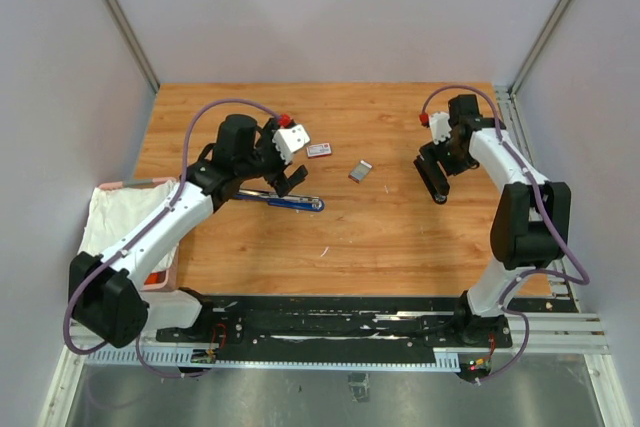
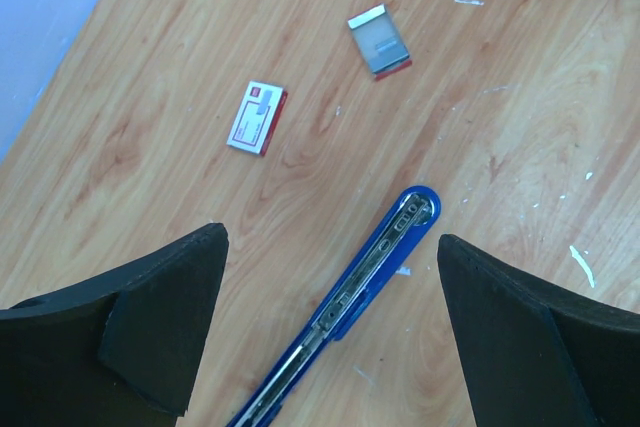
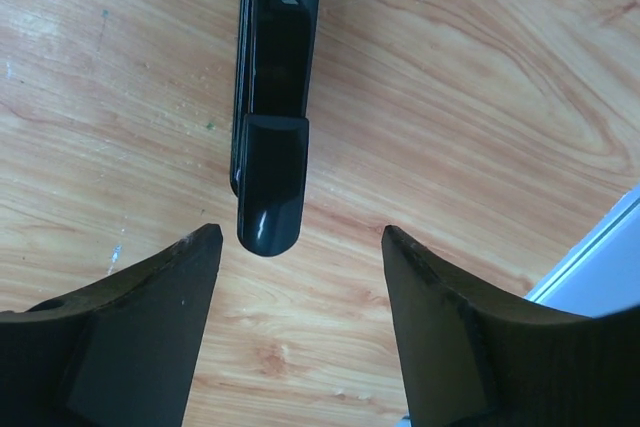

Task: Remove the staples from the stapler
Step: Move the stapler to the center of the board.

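A blue stapler (image 2: 372, 272) lies swung open flat on the wooden table, its metal channel facing up; it also shows as the blue stapler (image 1: 293, 202) from above. My left gripper (image 2: 330, 317) hovers over it, open wide, with a finger on either side and touching nothing. A black stapler (image 3: 272, 97) lies on the right side of the table, seen from above as the black stapler (image 1: 434, 185). Just short of its rounded end, my right gripper (image 3: 300, 242) is open and holds nothing. I cannot make out the staples; whether the blue channel holds any is unclear.
A small red-and-white box (image 2: 257, 117) and a small open grey box (image 2: 380, 42) lie beyond the blue stapler. A white cloth (image 1: 112, 215) and a pink tray (image 1: 160, 275) sit at the table's left edge. The table's right edge (image 3: 600, 257) is close to my right gripper.
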Controlling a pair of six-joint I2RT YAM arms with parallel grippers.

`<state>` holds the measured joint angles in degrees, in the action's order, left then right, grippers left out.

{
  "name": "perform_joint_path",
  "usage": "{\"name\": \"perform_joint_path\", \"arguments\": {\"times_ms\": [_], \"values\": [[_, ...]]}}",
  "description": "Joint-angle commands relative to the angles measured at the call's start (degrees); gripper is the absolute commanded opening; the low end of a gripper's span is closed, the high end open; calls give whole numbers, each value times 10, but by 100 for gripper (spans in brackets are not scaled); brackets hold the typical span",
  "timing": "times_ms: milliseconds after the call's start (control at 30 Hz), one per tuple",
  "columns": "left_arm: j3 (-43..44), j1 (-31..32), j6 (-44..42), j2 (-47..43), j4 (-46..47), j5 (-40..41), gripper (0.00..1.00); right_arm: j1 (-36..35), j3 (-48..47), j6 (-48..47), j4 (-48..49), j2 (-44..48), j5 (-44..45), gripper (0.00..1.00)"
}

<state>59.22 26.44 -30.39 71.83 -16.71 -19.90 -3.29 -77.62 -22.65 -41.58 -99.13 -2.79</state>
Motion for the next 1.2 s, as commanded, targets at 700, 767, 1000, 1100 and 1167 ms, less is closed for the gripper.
{"name": "perform_joint_path", "arguments": {"times_ms": [700, 767, 1000, 1100, 1167], "values": [[25, 35, 2, 22, -9, 5, 98, 10, -19, 11, -3, -68, -40, 47], [28, 35, 1, 26, -10, 6, 98, 10, -16, 11, -3, -72, -44, 47], [32, 37, 0, 35, -11, 2, 98, 9, -11, 9, -7, -75, -48, 26], [26, 37, 2, 37, -6, 0, 98, 9, -9, 5, -9, -64, -54, 19], [23, 37, 1, 37, -2, 0, 98, 9, -8, 0, -15, -55, -64, 17]]}}
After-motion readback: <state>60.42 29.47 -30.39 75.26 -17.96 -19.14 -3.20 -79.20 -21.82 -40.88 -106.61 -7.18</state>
